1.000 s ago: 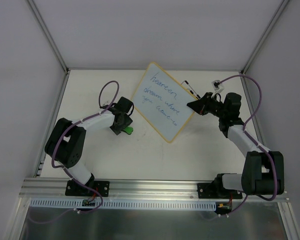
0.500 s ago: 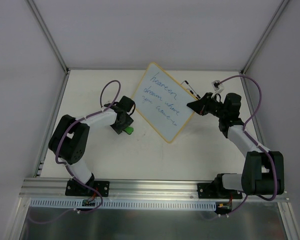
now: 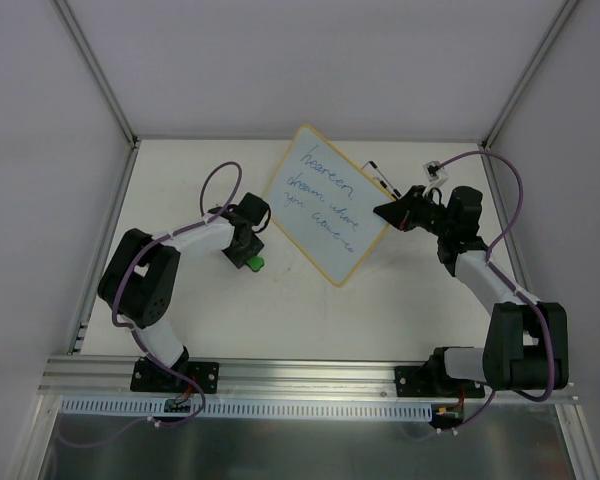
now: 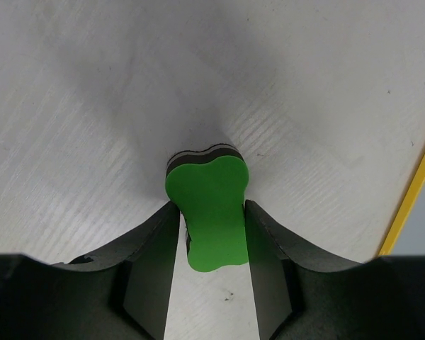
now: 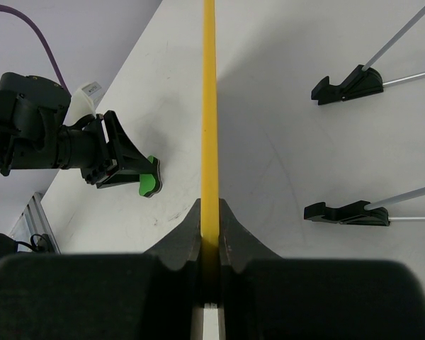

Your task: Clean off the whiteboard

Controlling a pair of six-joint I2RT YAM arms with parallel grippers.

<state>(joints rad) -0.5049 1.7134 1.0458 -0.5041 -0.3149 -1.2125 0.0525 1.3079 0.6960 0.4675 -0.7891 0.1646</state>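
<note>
The whiteboard (image 3: pixel 325 205) has a yellow frame and blue handwriting on its face. It stands tilted in the middle of the table. My right gripper (image 3: pixel 385 211) is shut on the board's right corner. The right wrist view shows that yellow edge (image 5: pixel 210 106) pinched between the jaws of the right gripper (image 5: pixel 210 205). A green bone-shaped eraser (image 3: pixel 255 262) lies on the table left of the board. My left gripper (image 4: pixel 210 207) straddles the eraser (image 4: pixel 207 212), both fingers against its sides. The board's yellow edge (image 4: pixel 411 198) shows at the right of the left wrist view.
Two black feet (image 5: pixel 347 85) with thin metal rods lie on the table right of the board. A small white camera mount sits on the right arm's wrist. White walls (image 3: pixel 100 100) enclose the table on three sides.
The left gripper has lowered slightly over the eraser and narrowed its jaws onto it. The right arm and the whiteboard have not moved.
</note>
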